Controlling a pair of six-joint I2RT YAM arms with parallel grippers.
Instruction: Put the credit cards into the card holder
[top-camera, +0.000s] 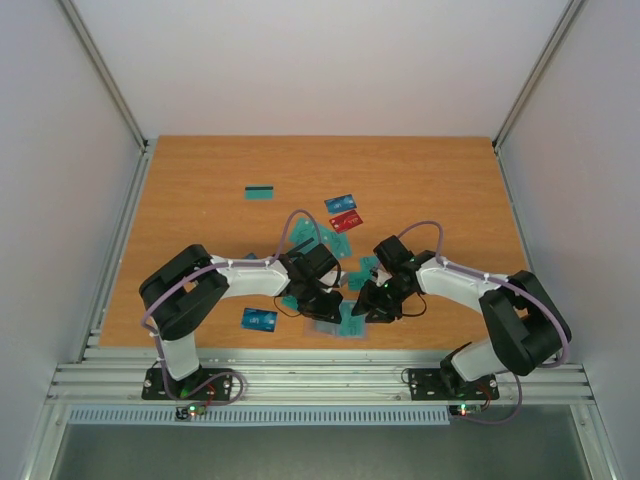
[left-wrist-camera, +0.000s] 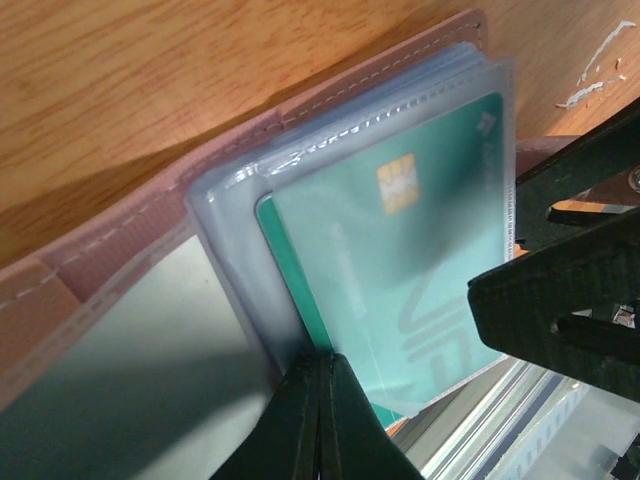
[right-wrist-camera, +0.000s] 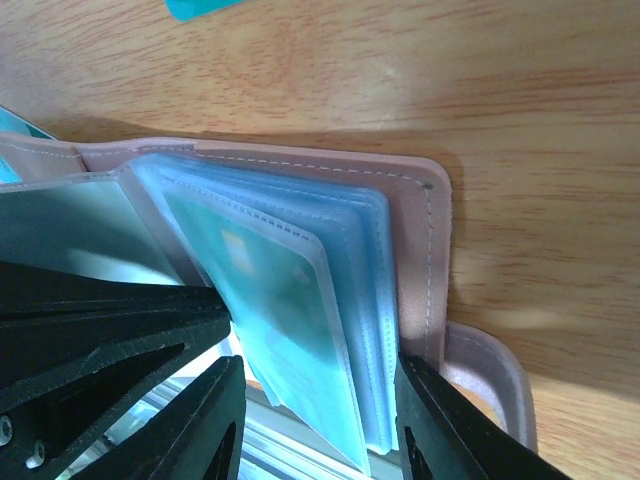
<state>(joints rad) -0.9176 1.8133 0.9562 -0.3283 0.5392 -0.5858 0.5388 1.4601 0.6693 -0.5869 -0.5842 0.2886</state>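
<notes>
1. The card holder (right-wrist-camera: 420, 230) is lying open at the near edge of the table (top-camera: 200, 180), directly between the two grippers. Its pink cover is resting on the wood, and its clear sleeves are fanning out from the stitched edge toward the metal rail.
2. A teal card (left-wrist-camera: 400, 260) is sitting inside the front sleeve. It seems fully seated, with its chip toward the stitched edge.
3. The left gripper (left-wrist-camera: 320, 420) is reaching the holder from the left. Its fingers are pressed together, and they seem to be pinching the lower edge of one clear sleeve.
4. The right gripper (right-wrist-camera: 320, 420) is reaching it from the right. Its fingers are standing partly apart with the bundle of sleeves between them, one finger on each side, but it doesn't seem to be gripping the bundle.
5. The loose credit cards (top-camera: 343, 212) are lying farther out on the table, beyond both grippers. Some teal ones are lying just beside the right gripper, and one blue card (top-camera: 258, 319) is lying on the left arm's side.
6. Both grippers are busy with the holder, so one will probably have to let go to bring the next card. The left arm looks nearer to most of the loose cards. From above, the arms are hiding the holder's long axis.
</notes>
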